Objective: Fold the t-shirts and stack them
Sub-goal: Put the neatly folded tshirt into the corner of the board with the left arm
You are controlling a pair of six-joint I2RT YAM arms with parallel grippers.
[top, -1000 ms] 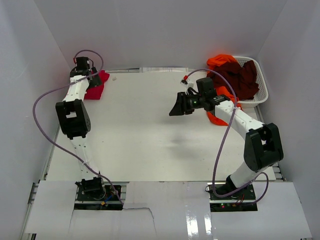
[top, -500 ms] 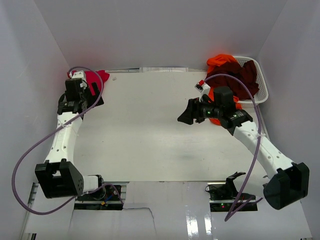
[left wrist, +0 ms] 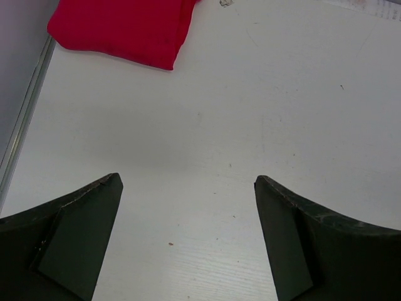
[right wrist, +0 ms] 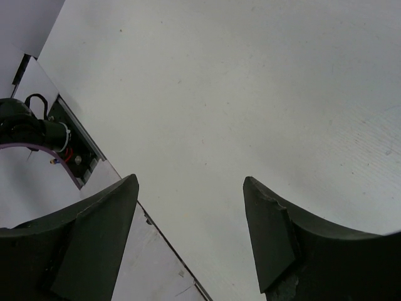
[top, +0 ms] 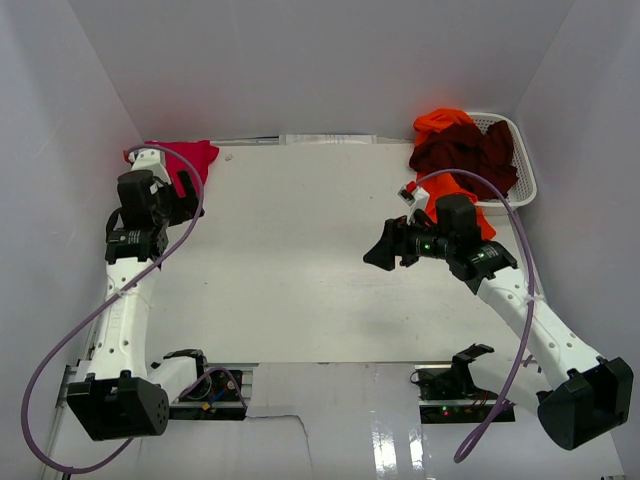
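The crimson-red t-shirt lies folded at the table's far left corner; it also shows at the top left of the left wrist view. My left gripper is open and empty just near of it, over bare table. The dark maroon t-shirt is heaped on the white mesh basket's near rim, with the bright orange t-shirt under and behind it. My right gripper is open and empty above the table's middle right, left of the basket.
The white mesh laundry basket stands at the far right corner. White walls close in the table on three sides. The right wrist view shows the table's near edge and the left arm's base.
My left arm has drawn back from the red t-shirt toward the near side, uncovering it. My right arm has swung nearer and higher over the table. Both grippers stay open.
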